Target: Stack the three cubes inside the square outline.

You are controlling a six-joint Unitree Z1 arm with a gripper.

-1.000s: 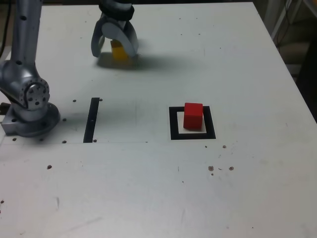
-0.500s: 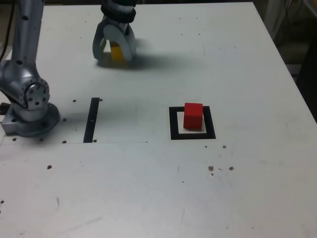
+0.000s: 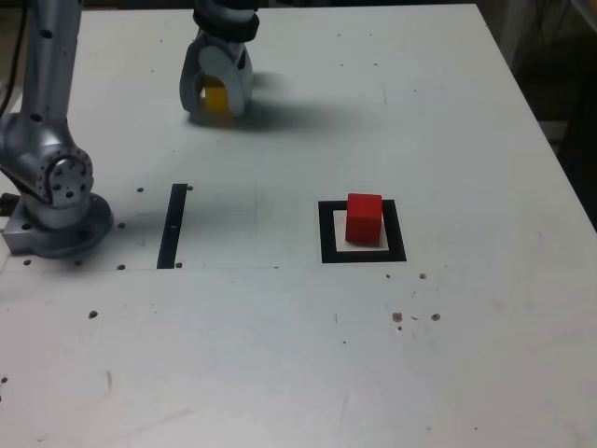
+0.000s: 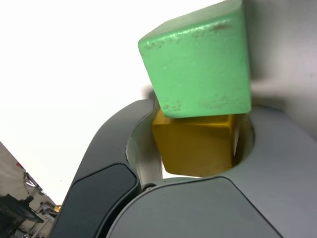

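At the table's far side in the exterior view, my gripper (image 3: 216, 110) stands down on the table with its two fingers closed against the sides of the yellow cube (image 3: 215, 97). The wrist view has that yellow cube (image 4: 193, 146) filling the gap between the grey fingers (image 4: 119, 148), and the green cube (image 4: 198, 59) lying just beyond it, touching it. In the exterior view the green cube is hidden behind the gripper. The red cube (image 3: 364, 217) sits inside the square outline (image 3: 326, 233), right of centre.
A narrow black strip (image 3: 173, 224) lies flat at the exterior view's left. Beside it stands the arm's metal base (image 3: 51, 187). The white table ends at an edge (image 3: 550, 140) on the right, with dark clutter past it.
The jaws have narrowed from wide open to closed against the yellow cube. The gripper has sunk slightly and nudged the yellow cube a little left in the exterior view.
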